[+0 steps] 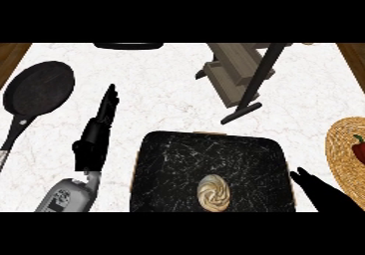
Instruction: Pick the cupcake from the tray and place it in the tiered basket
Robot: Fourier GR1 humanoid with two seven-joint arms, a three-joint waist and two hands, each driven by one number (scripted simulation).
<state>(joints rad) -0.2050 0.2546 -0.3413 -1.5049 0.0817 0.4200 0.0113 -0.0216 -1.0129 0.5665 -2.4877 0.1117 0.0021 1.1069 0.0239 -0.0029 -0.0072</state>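
the cupcake sat on the dark marbled tray, close to the tray's near edge and a little right of its middle, with nothing touching it. the tray lay at the near edge of the pale marble surface, about midway along it. the tiered basket stood toward the far edge of the surface, right of centre, its wooden shelves and dark frame tilted across the view.

the left robot hand lay over the surface left of the tray, its fingers straight and together, pointing to the far edge and holding nothing. the right robot hand showed near the surface's near right corner, just beside the tray's right edge, its fingers stretched out and not curled round anything.

a black frying pan rested near the left edge of the surface. a woven plate with a red pepper on it lay at the right edge.
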